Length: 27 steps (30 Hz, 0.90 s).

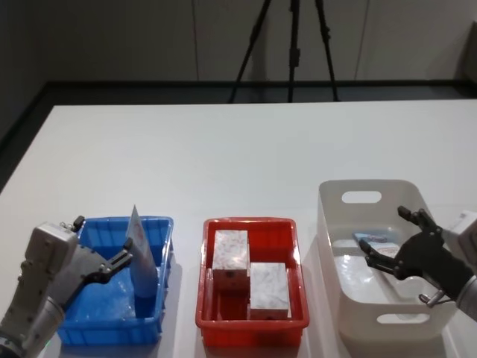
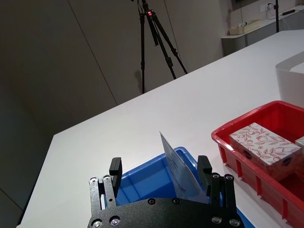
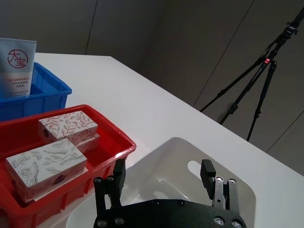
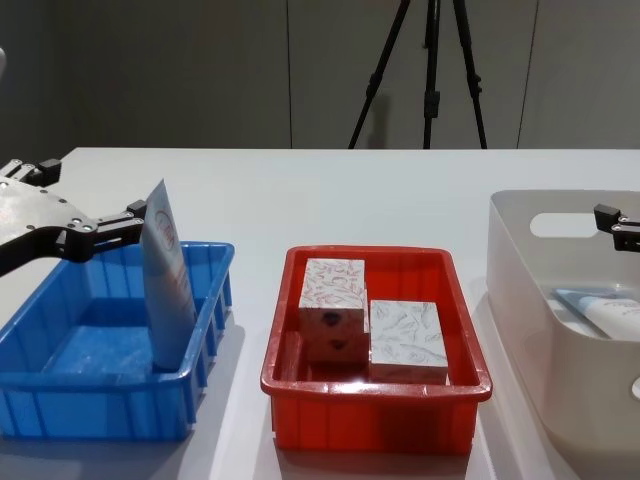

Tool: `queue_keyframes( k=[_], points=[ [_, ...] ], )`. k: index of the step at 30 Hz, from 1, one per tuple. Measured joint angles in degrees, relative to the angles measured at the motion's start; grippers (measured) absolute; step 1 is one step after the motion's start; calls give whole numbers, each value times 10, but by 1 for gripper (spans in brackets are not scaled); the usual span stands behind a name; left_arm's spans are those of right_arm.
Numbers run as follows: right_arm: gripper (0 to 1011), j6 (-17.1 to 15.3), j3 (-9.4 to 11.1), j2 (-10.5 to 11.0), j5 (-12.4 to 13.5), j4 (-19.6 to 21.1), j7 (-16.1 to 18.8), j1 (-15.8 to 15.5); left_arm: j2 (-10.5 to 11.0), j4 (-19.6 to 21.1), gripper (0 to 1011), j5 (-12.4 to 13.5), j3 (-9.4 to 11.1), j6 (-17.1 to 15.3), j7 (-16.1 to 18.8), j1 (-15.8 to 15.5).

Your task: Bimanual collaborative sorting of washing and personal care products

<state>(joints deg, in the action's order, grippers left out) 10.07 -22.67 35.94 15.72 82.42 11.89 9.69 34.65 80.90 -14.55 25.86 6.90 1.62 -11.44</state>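
Note:
A pale-blue tube (image 1: 141, 257) with a red circle logo stands upright at the inner side of the blue bin (image 1: 112, 328). My left gripper (image 1: 104, 242) is open over that bin. The tube (image 2: 181, 173) rises between its fingers, close to one fingertip (image 2: 204, 165). Three small white boxes with a red or grey leafy pattern lie in the red bin (image 1: 252, 322); one box (image 4: 333, 282) rests on top of another. A second tube (image 4: 600, 310) lies flat in the white bin (image 1: 358, 306). My right gripper (image 1: 387, 235) hangs open above it, holding nothing.
The three bins sit in a row along the near edge of the white table (image 1: 238, 149). Its far half is bare. A black tripod (image 1: 291, 45) stands on the floor beyond the table.

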Motion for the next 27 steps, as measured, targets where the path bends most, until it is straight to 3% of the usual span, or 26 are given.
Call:
queue_keyframes(
  k=[11, 27],
  points=[
    [1001, 2, 11, 8, 6, 15, 38, -9, 0, 0, 1002, 0, 0, 0, 0, 0],
    [1001, -17, 17, 1, 15, 48, 83, -30, 0, 0, 1002, 0, 0, 0, 0, 0]
  ],
)
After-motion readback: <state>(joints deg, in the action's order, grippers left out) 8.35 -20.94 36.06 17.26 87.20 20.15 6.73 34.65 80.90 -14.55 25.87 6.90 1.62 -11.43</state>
